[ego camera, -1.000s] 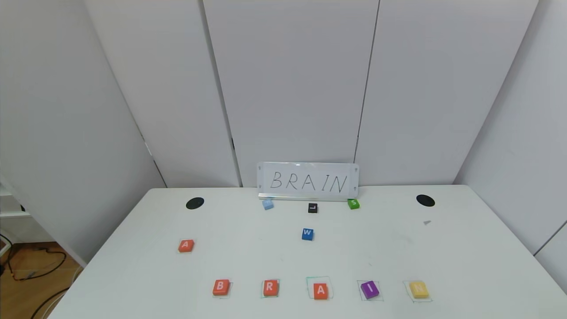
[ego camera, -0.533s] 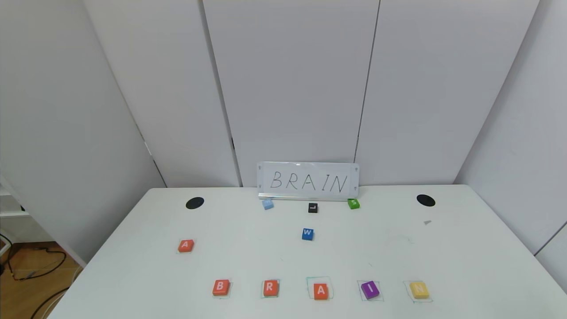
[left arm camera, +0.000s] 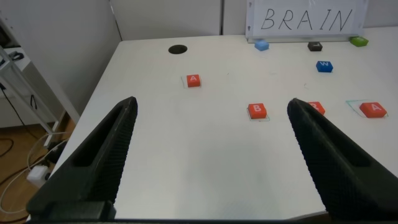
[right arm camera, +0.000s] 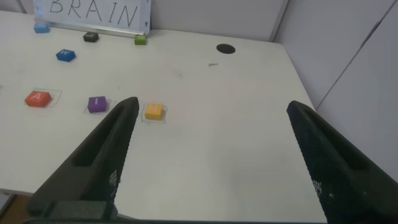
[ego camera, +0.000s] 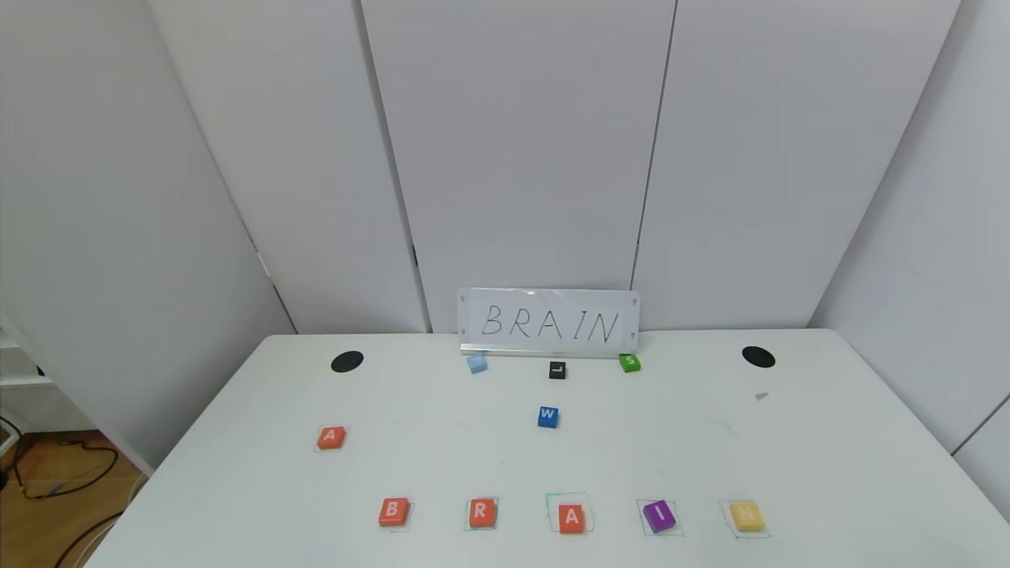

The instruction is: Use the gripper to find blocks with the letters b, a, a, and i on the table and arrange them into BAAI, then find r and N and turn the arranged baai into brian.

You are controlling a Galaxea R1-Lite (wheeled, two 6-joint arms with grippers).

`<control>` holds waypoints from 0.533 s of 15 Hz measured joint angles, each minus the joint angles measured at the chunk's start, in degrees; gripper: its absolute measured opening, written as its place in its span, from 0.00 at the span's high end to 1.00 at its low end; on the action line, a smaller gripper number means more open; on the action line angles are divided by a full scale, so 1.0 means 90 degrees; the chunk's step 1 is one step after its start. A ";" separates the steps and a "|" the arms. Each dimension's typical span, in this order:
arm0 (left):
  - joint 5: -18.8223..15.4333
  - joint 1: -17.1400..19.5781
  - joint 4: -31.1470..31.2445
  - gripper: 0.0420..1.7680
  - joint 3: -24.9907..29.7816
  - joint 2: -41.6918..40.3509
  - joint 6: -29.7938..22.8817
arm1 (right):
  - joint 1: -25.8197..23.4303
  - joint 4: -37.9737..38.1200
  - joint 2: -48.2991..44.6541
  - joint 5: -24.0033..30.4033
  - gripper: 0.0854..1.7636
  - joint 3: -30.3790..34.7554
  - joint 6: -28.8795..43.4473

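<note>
White panel walls back a white surface (ego camera: 828,473) in the head view, with a BRAIN sign (ego camera: 548,323) at the far edge. Near edge carries a row, robot's left to right: orange-red B (ego camera: 393,511), r (ego camera: 481,513), orange-red A (ego camera: 571,518), purple I (ego camera: 659,516), yellow N (ego camera: 746,515), each apart from its neighbour and sitting on a faint green square. Second orange-red A (ego camera: 331,437) lies alone, farther back on the left. Blue W block (ego camera: 548,416) sits mid-surface; light blue block (ego camera: 476,363), black L block (ego camera: 557,370) and green S block (ego camera: 630,363) line up just before the sign. No arms in this view. Left wrist view: left gripper (left arm camera: 211,155) hangs above the surface's near left part, jaws wide apart, nothing between them; both A blocks, B and part of r visible beyond. Right wrist view: right gripper (right arm camera: 211,155) hangs above the near right part, jaws also wide apart and empty; N shows just past one jaw, I and A beside it.
</note>
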 joint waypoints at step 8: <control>0.0003 0.0000 0.0003 0.03 0.0000 0.0000 0.0000 | 0.0000 -0.0003 0.0000 -0.0085 0.03 0.0000 0.0195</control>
